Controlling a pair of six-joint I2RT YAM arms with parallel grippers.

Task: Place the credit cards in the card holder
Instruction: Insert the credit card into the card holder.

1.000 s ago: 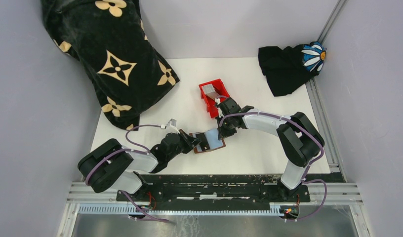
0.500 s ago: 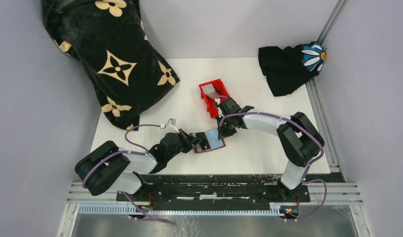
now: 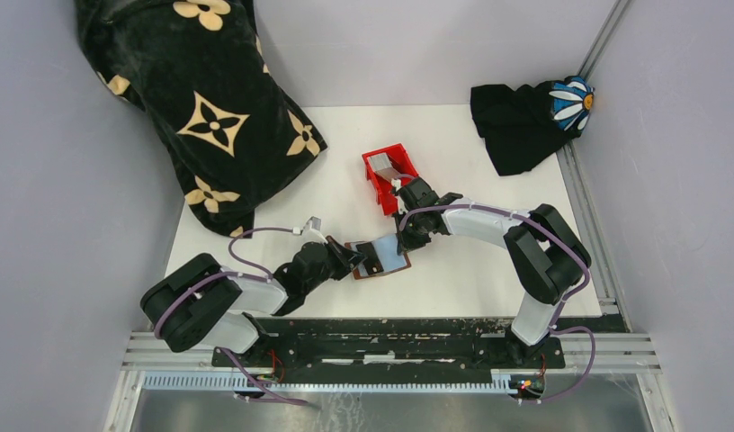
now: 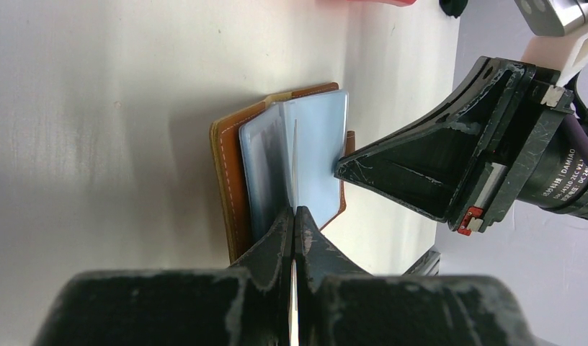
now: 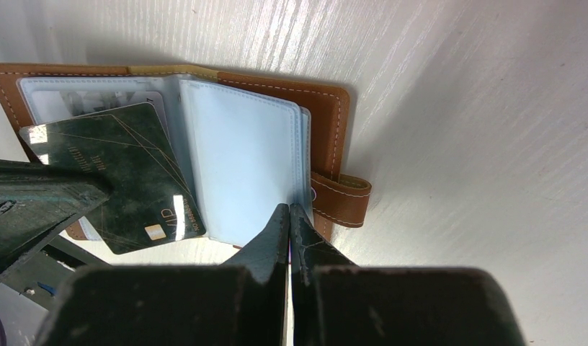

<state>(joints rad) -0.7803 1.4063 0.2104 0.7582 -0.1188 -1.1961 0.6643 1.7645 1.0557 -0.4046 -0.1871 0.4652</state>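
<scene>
1. Top view: the open card holder (image 3: 381,259) sits mid-frame, with the left gripper (image 3: 354,261) and right gripper (image 3: 405,243) on either side.
2. Left wrist: the left gripper's clamped on a credit card (image 4: 295,166), edge-on over the card holder.
3. Right wrist: the right gripper's clenched, tips touching the card holder's edge.

Card (image 5: 125,173) corner behind left fingers (image 5: 46,198)

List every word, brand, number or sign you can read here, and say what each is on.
"DAMIAO": on the right arm's motor, seen by the left wrist camera.
Smaller print beside it: a model code, partly readable, with "4310" in it.
Print on the card, in the right wrist view: too blurred to read.
Nothing else readable.
</scene>
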